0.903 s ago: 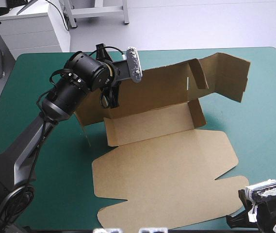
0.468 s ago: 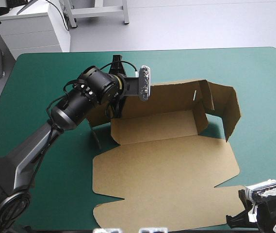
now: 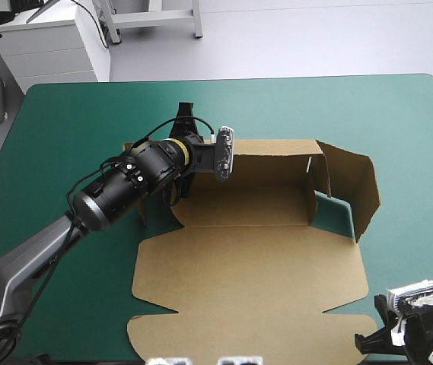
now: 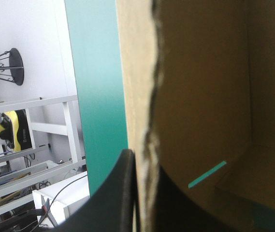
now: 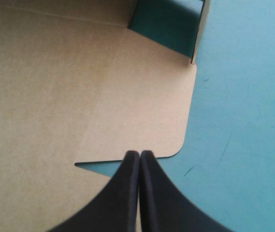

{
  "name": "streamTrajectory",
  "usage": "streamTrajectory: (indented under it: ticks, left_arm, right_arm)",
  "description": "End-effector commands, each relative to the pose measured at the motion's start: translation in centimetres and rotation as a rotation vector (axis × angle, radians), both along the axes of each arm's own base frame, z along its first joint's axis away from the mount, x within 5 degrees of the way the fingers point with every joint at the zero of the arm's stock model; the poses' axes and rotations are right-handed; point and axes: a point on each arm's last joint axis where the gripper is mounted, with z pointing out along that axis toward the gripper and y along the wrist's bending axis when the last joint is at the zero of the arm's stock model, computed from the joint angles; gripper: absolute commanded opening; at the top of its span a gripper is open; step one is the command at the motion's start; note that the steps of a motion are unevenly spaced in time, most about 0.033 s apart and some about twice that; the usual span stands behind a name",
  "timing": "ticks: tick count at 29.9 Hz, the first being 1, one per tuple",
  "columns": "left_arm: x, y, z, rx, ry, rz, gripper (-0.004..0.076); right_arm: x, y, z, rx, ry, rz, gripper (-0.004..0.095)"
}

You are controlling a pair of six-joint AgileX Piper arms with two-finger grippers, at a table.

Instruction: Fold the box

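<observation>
Box (image 3: 246, 266) wall edge pinched between left fingers (image 4: 113, 198), all but closed. Right fingers (image 5: 123, 193) pressed together, nothing held; flat lid corner seen just ahead on worktop (image 5: 243, 96).

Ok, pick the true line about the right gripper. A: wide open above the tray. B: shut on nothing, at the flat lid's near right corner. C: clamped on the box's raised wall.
B: the right gripper shows its fingers met in one point, no board between them, at the edge of the flat lid of the box.
</observation>
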Motion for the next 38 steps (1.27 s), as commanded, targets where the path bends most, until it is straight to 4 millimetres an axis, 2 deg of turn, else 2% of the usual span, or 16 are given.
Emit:
streamTrajectory:
  ticks: [1,7,12,15,25,29,34,38]
  left_arm:
    - [-0.5,0.7,1.2,-0.038,-0.067,0.019,-0.0008]
    - [-0.5,0.6,0.1,-0.027,-0.084,-0.006,-0.0008]
    - [-0.4,0.5,0.3,-0.063,-0.103,0.007,-0.0008]
    - [-0.3,0.4,0.3,-0.085,-0.098,0.018,-0.0008]
    - [-0.2,0.7,0.3,-0.082,-0.099,0.047,-0.0008]
    - [-0.2,0.8,-0.1,-0.047,-0.112,0.043,-0.0008]
    - [-0.1,0.9,-1.3,-0.015,-0.125,0.03,-0.0008]
    - [-0.1,0.9,-2.1,-0.032,-0.143,0.036,-0.0008]
  right_arm:
    - [0.3,0.1,2.2,0.07,-0.106,-0.026,-0.0019]
    - [0.3,0.1,5.2,0.091,-0.187,-0.036,-0.0017]
    - [2.4,0.2,8.6,0.119,-0.228,-0.044,-0.0017]
    - [4.9,0.3,10.5,0.118,-0.208,-0.052,-0.0017]
    - [15.2,0.7,16.8,0.116,-0.144,-0.056,-0.0018]
    - [18.7,0.8,18.4,0.124,-0.13,-0.058,-0.0018]
    - [23.4,1.1,18.6,0.129,-0.028,-0.055,-0.0018]
    - [26.8,1.3,17.8,0.131,0.039,-0.065,-0.0018]
